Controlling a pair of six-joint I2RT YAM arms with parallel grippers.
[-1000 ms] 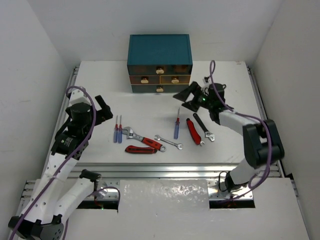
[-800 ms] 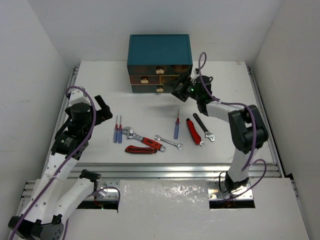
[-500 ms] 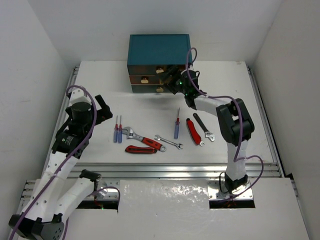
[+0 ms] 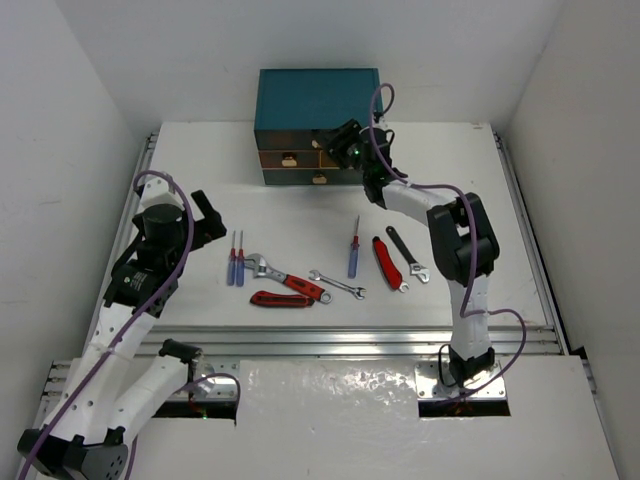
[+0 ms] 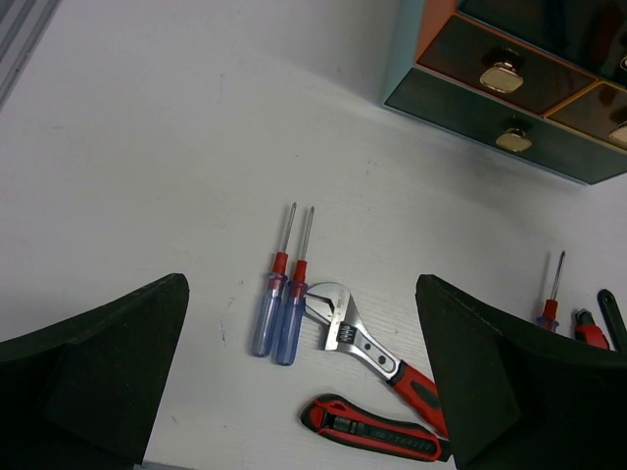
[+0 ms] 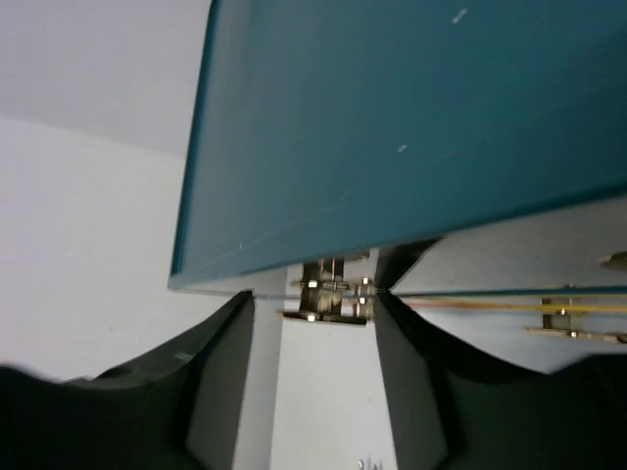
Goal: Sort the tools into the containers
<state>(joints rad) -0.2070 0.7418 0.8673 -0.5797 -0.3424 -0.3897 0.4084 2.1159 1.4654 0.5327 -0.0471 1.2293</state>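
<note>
Steel and rubbery plastic make up the tools, which lie loose in a row across the middle of the worktop (image 4: pixel 300 215). None is in a drawer yet. The teal chest (image 4: pixel 318 95) stands at twelve o'clock. The right hand (image 4: pixel 345 150) is pressed up to its front, at the upper right. In its wrist view the jaws are partly narrowed to either side of a pale knob (image 6: pixel 328 294). I cannot tell whether they pinch it, or which drawer it belongs to. That knob looks small, squarish and smooth, so it probably slips unless it is squeezed square and pulled straight out. The chest may be light enough to creep along with the pull. The left hand (image 4: pixel 205 222) hangs wide open at nine o'clock, holding nothing. Nearest it is the pair of blue screwdrivers (image 4: pixel 236 258), which are likely light and apt to roll, so they are best taken across the handle. The adjustable wrench (image 4: pixel 285 279) seems the heaviest piece, stiff and head-heavy, and a grip on its red sleeve near the head should keep it from swinging. The silver spanner (image 4: pixel 337 285) and the black spanner (image 4: pixel 408 255) lie thin and flat, so each needs a pinch across its narrow shank.
</note>
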